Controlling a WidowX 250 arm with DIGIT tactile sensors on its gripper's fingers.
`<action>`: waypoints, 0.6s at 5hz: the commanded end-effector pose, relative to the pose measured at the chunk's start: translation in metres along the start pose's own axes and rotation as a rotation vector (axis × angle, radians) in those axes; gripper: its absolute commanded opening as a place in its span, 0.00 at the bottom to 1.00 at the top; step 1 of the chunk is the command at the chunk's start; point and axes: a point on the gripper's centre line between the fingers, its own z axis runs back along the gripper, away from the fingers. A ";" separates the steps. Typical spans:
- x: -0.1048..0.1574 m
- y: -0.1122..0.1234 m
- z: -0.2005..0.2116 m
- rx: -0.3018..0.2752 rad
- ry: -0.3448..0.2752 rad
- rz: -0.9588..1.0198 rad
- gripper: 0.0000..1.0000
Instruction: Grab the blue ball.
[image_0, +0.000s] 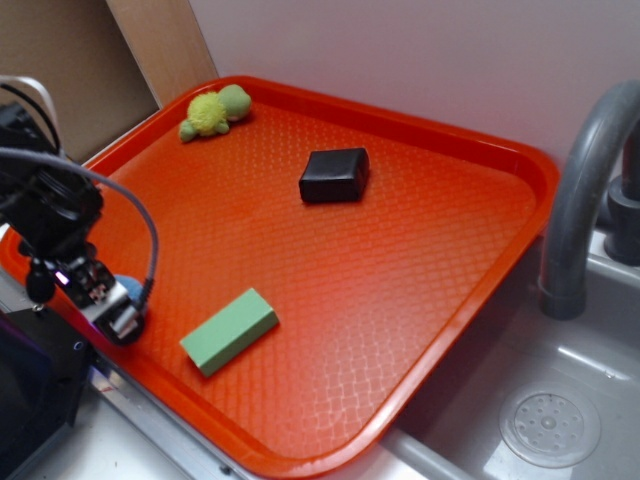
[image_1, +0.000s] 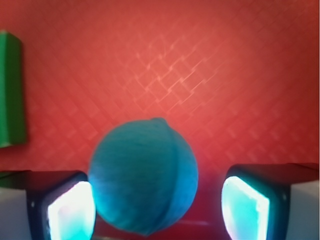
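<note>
**Ball between the fingers, grip not yet closed**

Wrist view: the blue ball sits between the two fingers, nearer the one on the view's left, where it looks touching or almost so. A clear gap shows to the finger on the view's right. The gripper is spread wide, holding nothing. The view is blurred, so I cannot tell whether the ball rests on the tray or just above it.

Exterior view: the gripper is low over the tray's near-left corner. The ball is almost fully hidden behind it; only a sliver of blue shows.

Doing the step well, as I judge it:
- Shift slightly toward the wrist view's left first, so both fingers meet the ball together and it does not roll.
- Close slowly; yarn gives, so squeeze until it visibly yields.
- Lift straight up.

Edges and room:
- The tray rim lies just beside the gripper on the near-left. Little room there; no sideways slide that way.
- The green block lies near, toward the tray's middle, apart from the gripper.
- The black box and yellow-green plush toy are well apart, at the far side.
- The middle of the tray is bare. The sink and tap lie beyond the far-right rim.
</note>
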 end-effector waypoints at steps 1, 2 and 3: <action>0.008 -0.005 -0.012 0.002 0.043 -0.083 0.00; 0.007 -0.009 -0.013 0.055 0.045 -0.103 0.00; 0.006 -0.008 -0.011 0.052 0.039 -0.099 0.00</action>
